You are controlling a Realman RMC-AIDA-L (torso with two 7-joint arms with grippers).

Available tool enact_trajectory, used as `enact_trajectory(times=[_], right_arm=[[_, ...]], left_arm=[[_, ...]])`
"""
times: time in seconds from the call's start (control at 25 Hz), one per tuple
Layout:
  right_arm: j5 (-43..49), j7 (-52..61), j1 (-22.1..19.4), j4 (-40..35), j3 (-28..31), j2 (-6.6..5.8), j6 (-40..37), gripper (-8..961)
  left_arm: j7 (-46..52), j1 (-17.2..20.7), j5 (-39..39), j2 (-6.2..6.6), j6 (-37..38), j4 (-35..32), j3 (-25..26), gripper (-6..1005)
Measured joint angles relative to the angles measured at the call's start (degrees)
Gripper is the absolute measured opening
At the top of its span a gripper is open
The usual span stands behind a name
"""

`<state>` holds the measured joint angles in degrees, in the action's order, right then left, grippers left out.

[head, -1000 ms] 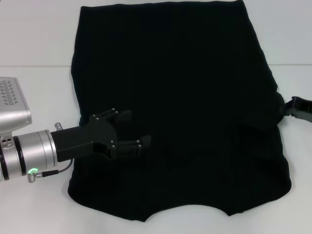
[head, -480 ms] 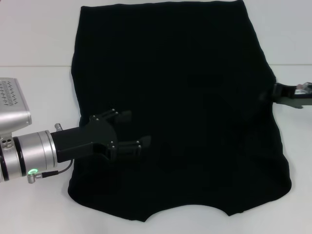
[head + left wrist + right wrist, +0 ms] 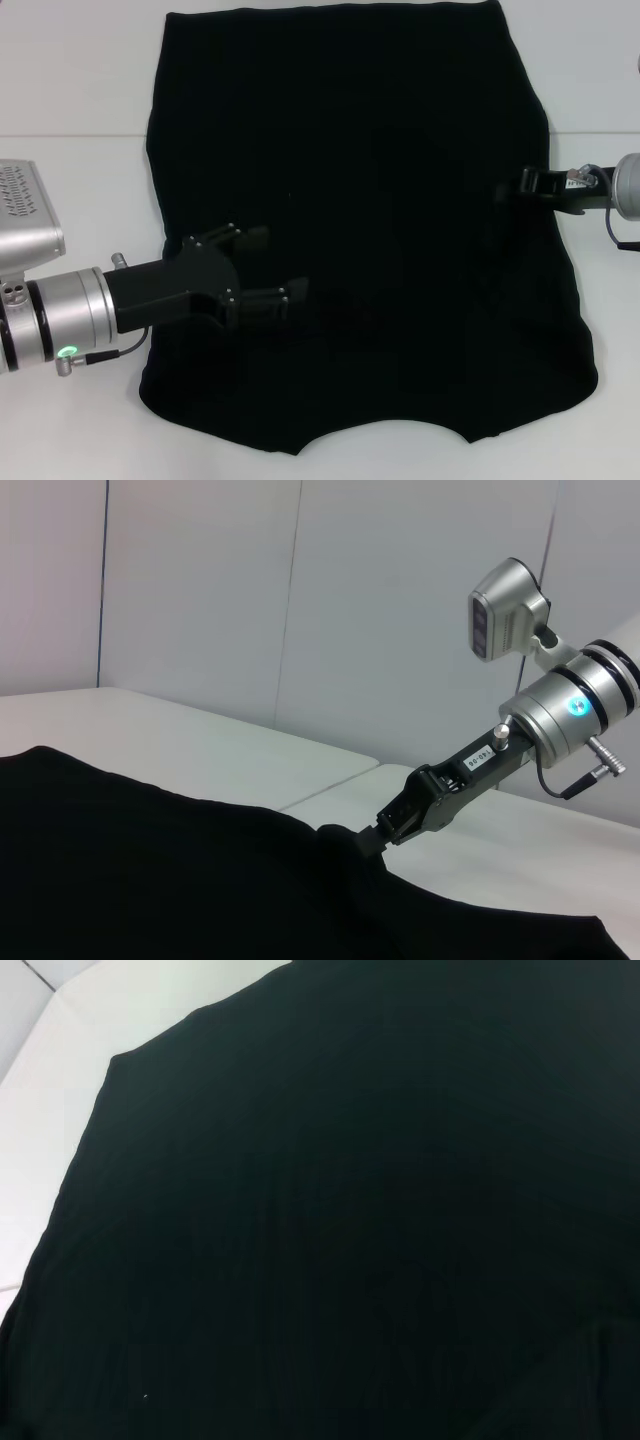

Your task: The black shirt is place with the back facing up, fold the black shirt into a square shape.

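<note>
While the black shirt (image 3: 360,220) lies spread flat on the white desk (image 3: 80,90), sleeves folded in w/ no lettering showing, both arms reach over it from opp. sides. Left gripper (image 3: 268,268) sits over the shirt's left part, nearer the robot, fingers (image 3: 252,236) spread apart w/ nothing between them; whether they touch the cloth can't be told. Right gripper (image 3: 512,190) comes in low at the shirt's right edge, about mid-height of the cloth, its tip over the fabric. Left wrist view shows that right gripper (image 3: 372,836) at the far edge, fingertips pinching a small raised peak of the black shirt (image 3: 180,880). Right wrist view is nearly filled by the black shirt (image 3: 350,1220), w/ a strip of desk (image 3: 50,1080) at one side; own fingers don't show there
</note>
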<state>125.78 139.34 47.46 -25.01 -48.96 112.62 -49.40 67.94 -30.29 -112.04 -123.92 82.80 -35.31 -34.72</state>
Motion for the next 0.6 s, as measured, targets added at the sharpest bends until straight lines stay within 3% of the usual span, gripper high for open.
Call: enact_trajectory(times=[0.12,0.44,0.6], right_arm=[[-0.07,-0.1,-0.22,0.02,0.0,0.18,0.5,32],[-0.07,-0.19,-0.07,0.06,0.26,0.66,2.55,334],[-0.18,-0.18,-0.15,0.01,0.51,-0.03,0.81,488]], left_arm=[[0.0,0.11,0.03,0.0,-0.02,0.0,0.0,810],[0.0,0.32,0.08,0.0,-0.02,-0.03,0.06,807],[-0.07,0.5,0.08,0.0,0.05,-0.03,0.86,805]])
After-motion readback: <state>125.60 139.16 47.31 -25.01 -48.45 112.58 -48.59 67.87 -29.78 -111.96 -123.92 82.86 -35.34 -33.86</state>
